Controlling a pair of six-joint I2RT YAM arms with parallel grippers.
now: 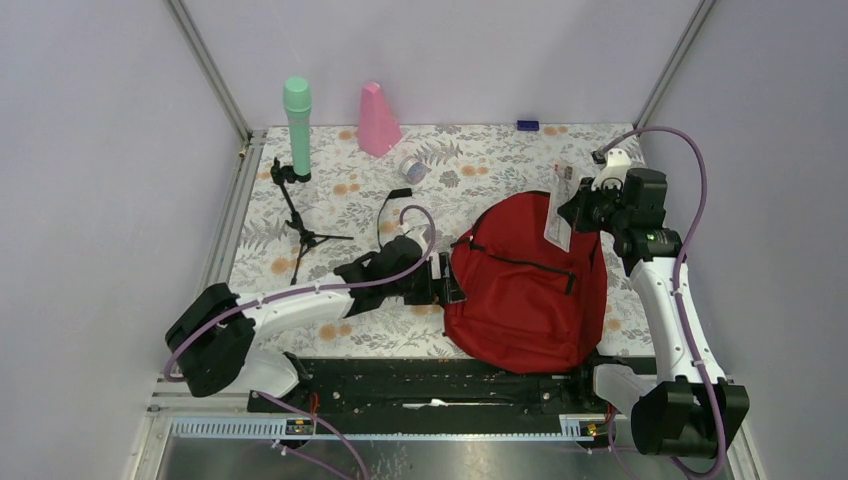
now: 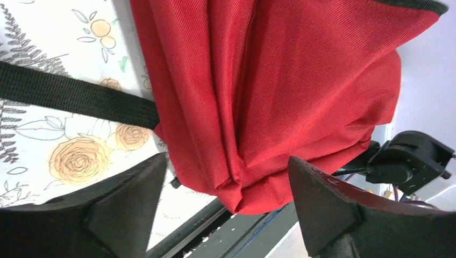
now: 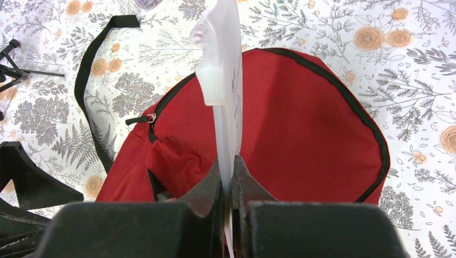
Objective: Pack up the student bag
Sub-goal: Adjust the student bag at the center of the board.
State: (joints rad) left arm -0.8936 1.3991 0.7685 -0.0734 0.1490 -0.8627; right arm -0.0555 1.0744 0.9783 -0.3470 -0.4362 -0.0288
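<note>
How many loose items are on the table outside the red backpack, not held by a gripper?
5: green bottle far left, pink cone beside it, grey roll near the backpack, black tripod left, blue item at the far edge. The backpack may hide others.

You've got bright, even light from overhead, and shadows stay soft and faint in the top view. On your right wrist view the clear packet (image 3: pixel 221 70) blows out almost white. Left wrist view: the student bag (image 2: pixel 279 97) weave reads crisp, the near fingers (image 2: pixel 123 215) a touch soft.
</note>
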